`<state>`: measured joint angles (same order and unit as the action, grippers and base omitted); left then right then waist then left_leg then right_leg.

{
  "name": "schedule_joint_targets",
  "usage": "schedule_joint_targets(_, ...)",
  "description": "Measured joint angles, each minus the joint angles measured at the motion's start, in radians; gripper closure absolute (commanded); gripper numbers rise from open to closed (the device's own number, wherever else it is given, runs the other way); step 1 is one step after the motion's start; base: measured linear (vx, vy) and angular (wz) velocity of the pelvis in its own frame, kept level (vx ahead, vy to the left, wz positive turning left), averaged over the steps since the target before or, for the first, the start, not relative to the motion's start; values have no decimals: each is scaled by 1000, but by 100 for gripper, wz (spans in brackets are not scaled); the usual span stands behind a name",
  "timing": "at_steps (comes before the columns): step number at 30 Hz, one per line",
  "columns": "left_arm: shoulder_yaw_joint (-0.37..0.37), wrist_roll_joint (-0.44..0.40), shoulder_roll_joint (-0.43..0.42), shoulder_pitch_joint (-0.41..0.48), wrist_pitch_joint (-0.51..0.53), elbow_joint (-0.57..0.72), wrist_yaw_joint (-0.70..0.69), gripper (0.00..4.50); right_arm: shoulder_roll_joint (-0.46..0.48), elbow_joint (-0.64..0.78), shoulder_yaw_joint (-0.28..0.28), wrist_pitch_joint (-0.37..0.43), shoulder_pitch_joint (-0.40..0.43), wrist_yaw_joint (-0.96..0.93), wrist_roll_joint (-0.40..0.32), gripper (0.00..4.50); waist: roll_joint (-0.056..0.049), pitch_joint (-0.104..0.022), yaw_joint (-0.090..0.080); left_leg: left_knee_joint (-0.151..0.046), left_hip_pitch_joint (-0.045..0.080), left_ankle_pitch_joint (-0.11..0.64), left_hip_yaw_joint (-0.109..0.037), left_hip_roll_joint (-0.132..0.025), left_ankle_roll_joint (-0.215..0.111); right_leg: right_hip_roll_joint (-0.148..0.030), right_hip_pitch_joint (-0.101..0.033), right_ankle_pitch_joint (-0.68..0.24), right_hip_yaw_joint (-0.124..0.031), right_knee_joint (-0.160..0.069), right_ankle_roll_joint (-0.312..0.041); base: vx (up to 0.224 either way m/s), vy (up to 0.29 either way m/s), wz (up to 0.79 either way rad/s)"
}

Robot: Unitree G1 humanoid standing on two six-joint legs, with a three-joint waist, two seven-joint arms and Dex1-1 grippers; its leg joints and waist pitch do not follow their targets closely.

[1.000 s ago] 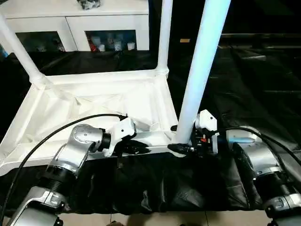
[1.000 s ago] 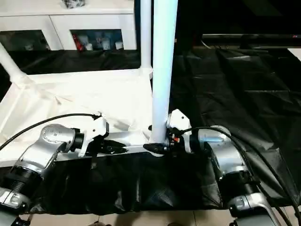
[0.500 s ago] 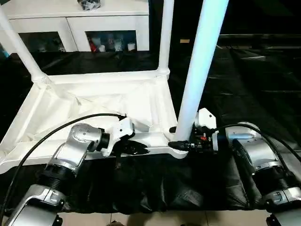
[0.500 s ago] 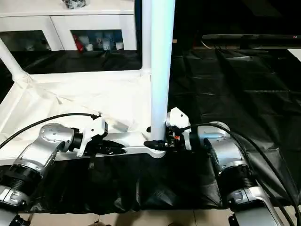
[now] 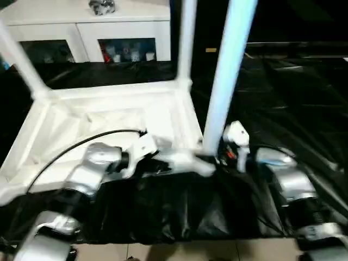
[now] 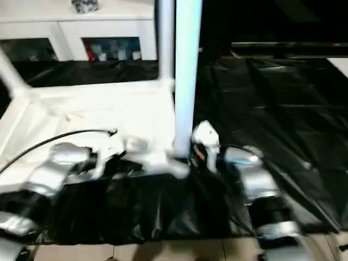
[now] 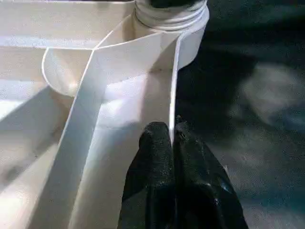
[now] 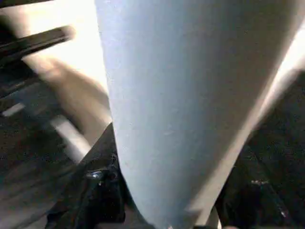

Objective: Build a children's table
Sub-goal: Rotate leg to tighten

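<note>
My right gripper [image 5: 216, 159], two black fingers clasped around the base of the tall white tubular leg [image 5: 225, 76], seating it in the near corner socket.

My left gripper [image 7: 172, 138], pinched shut on the thin rim of the upturned white plastic ribbed tabletop [image 5: 109, 117], which lies on black sheeting [image 5: 283, 92]. Judgement: third leg being fitted; next, open, turn back and re-grip to keep screwing it in.

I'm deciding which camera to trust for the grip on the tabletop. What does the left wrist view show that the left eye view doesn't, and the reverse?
Left wrist view alone: the left gripper shut on the thin rim of the tabletop, beside a corner socket.

Left eye view alone: the right gripper at the near leg, two further legs standing, and the cabinet behind.

Both: the tabletop's ribbed white underside.
</note>
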<state>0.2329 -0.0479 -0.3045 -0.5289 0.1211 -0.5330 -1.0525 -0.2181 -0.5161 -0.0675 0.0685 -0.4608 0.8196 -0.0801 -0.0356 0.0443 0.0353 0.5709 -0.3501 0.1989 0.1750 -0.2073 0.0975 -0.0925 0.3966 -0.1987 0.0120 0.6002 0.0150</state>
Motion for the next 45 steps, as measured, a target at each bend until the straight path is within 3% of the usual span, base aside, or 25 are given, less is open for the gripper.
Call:
schedule_joint_targets(9,-12,-42,87,-1,57,-1,126,450,139,-2,60,19,6,-342,60,254,-14,-8,-6,-3,0,0,-1,0,0,0,0,-2,0,-2,5,0,0,0)
schedule_joint_targets(12,-12,-45,90,-4,51,-7,136,450,159,-9,64,16,-4,-384,78,184,-17,-10,-8,-7,0,0,-1,0,0,1,0,-2,1,-5,5,0,0,0)
schedule_joint_targets(16,-13,-44,89,-10,48,-12,129,450,163,0,72,19,-1,-374,56,161,-17,-11,-7,-7,-1,0,-1,0,0,1,0,0,1,-5,2,0,0,0)
schedule_joint_targets(19,-10,-41,83,-11,30,-11,99,450,120,34,65,17,21,-281,50,133,-18,-10,-5,-9,-2,0,-1,0,0,1,1,0,1,-5,3,0,0,0)
schedule_joint_targets(26,-8,-6,19,-6,-15,-5,-26,450,-8,77,-4,5,38,-22,31,133,-18,-10,-1,-9,-8,0,-1,-1,0,3,6,-2,4,-6,6,0,0,0)
schedule_joint_targets(33,14,17,-13,1,-36,14,-141,450,-132,82,-53,43,33,239,-9,62,-17,-8,14,-1,-11,-1,0,-1,-10,0,7,-3,4,-7,5,0,0,0)
schedule_joint_targets(40,20,35,-39,1,-56,14,-194,450,-177,77,-91,32,27,337,-4,62,-16,1,17,0,-10,-1,0,-1,-10,0,7,-3,4,-6,5,0,0,0)
schedule_joint_targets(45,20,41,-47,1,-55,14,-211,450,-177,72,-94,41,21,352,-12,106,-15,2,18,0,-10,-1,0,-1,-10,0,7,-3,4,-6,5,0,0,0)
